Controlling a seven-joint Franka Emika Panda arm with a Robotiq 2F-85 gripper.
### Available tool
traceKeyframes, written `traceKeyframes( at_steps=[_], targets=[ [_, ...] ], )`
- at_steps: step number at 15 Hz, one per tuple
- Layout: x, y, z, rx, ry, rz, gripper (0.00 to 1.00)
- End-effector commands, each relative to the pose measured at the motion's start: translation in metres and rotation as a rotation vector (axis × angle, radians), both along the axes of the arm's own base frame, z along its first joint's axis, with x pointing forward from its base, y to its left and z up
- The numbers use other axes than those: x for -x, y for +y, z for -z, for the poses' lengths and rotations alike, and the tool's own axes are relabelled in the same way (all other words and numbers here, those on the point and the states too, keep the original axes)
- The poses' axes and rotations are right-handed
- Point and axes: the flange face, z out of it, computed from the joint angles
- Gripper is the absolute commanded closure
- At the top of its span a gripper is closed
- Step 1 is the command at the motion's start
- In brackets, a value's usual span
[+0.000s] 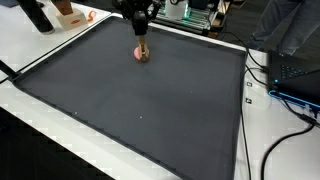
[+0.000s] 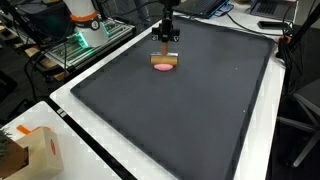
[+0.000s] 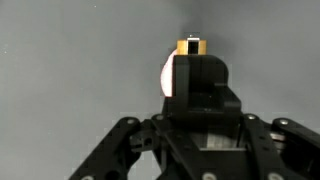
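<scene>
Evidently my fingers [image 3: 200,85], about half open, pinch the wooden block [image 2: 168,62] from above (keeping it upright) beside the pink piece [image 1: 137,55], far on the mat [image 2: 190,120].

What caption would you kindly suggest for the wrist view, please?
The gripper holding a small pink-and-orange object above a dark grey mat.

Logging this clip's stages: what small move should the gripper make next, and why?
Probably ease straight down a little. The gripper sits directly over the small pink-and-tan object above the dark mat, seemingly aligned with it; the fingers hold it.
</scene>
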Motion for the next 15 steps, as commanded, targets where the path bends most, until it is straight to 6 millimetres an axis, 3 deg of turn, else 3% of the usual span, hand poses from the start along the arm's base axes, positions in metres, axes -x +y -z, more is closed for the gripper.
traceKeyframes(
  at_steps=[1, 15],
  targets=[
    [-0.006, -0.025, 0.027, 0.046, 0.004, 0.033, 0.76],
    [0.001, -0.060, 0.022, 0.048, 0.000, 0.092, 0.76]
  ],
)
